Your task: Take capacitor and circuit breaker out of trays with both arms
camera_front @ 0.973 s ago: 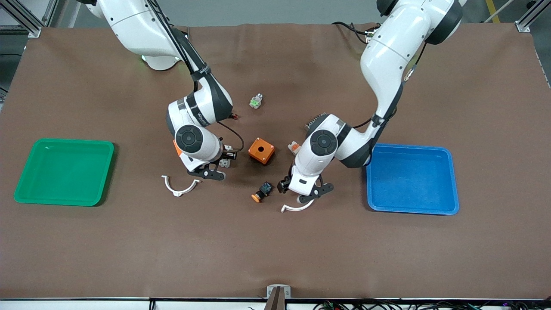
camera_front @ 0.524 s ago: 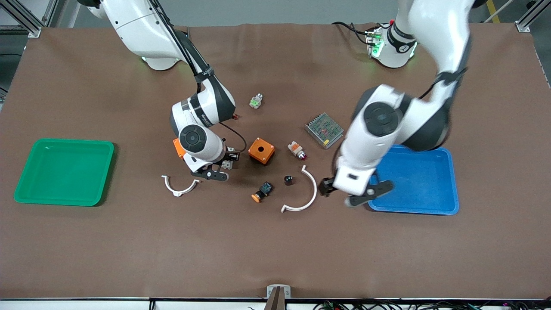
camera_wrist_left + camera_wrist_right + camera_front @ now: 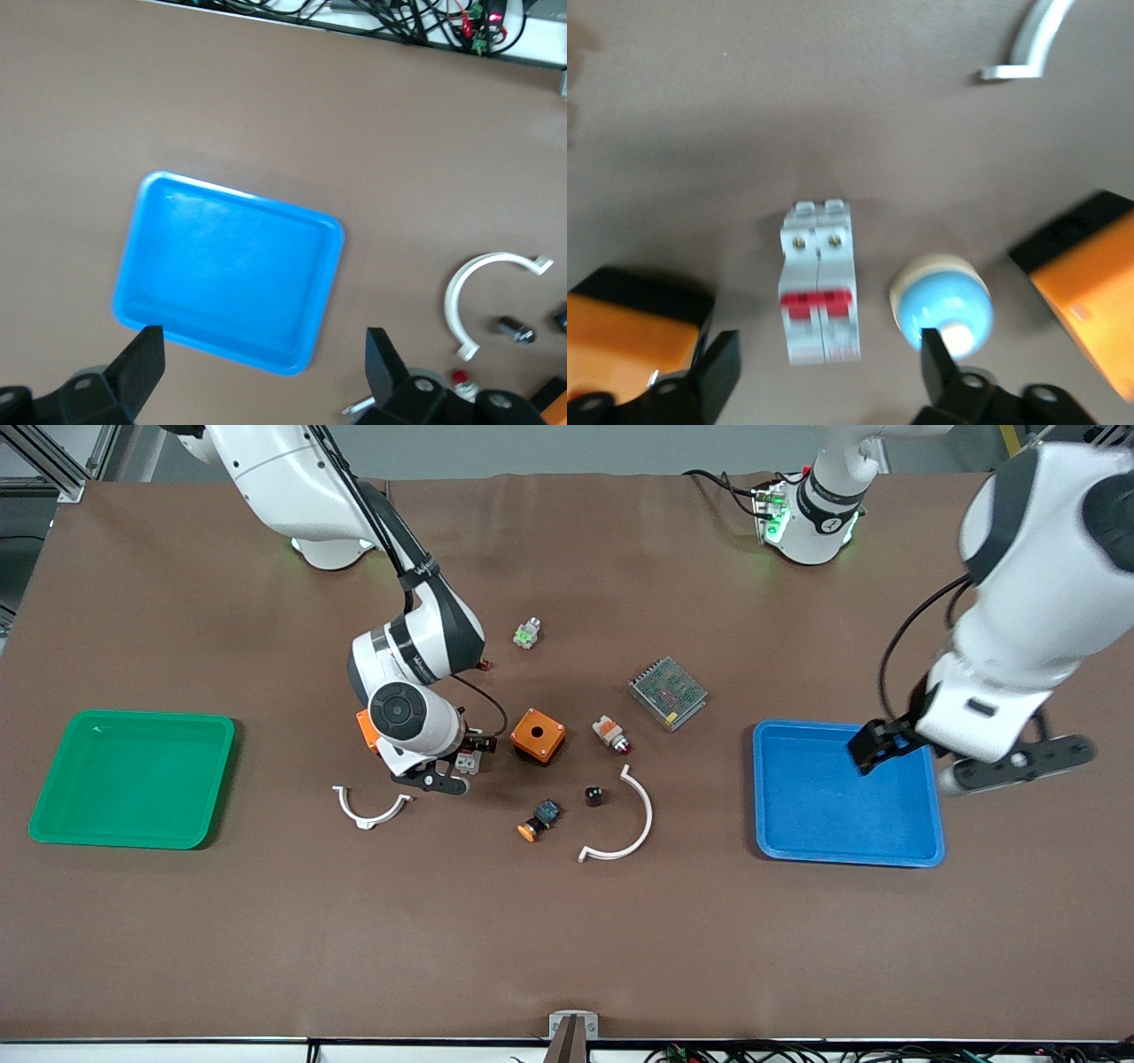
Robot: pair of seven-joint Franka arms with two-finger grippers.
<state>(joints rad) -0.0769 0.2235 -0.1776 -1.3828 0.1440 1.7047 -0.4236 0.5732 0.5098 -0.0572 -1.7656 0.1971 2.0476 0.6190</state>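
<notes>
Left claw (image 3: 966, 760) open over blue tray (image 3: 846, 850); right claw (image 3: 450, 766) open over breaker (image 3: 819, 283).

Breaker hemmed in, blue tray open

My right gripper (image 3: 819, 363) straddles the breaker (image 3: 819, 294), crowded by a blue-capped part (image 3: 942, 305) and orange boxes (image 3: 1090, 279) alongside. Under my left gripper (image 3: 266, 363), the blue tray (image 3: 230, 266) lies bare.

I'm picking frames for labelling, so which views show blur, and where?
Front view: the left arm's forearm and left gripper over the blue tray are smeared, while table parts look crisp. Right wrist view: soft throughout, the breaker included. Left wrist view: reasonably sharp.
</notes>
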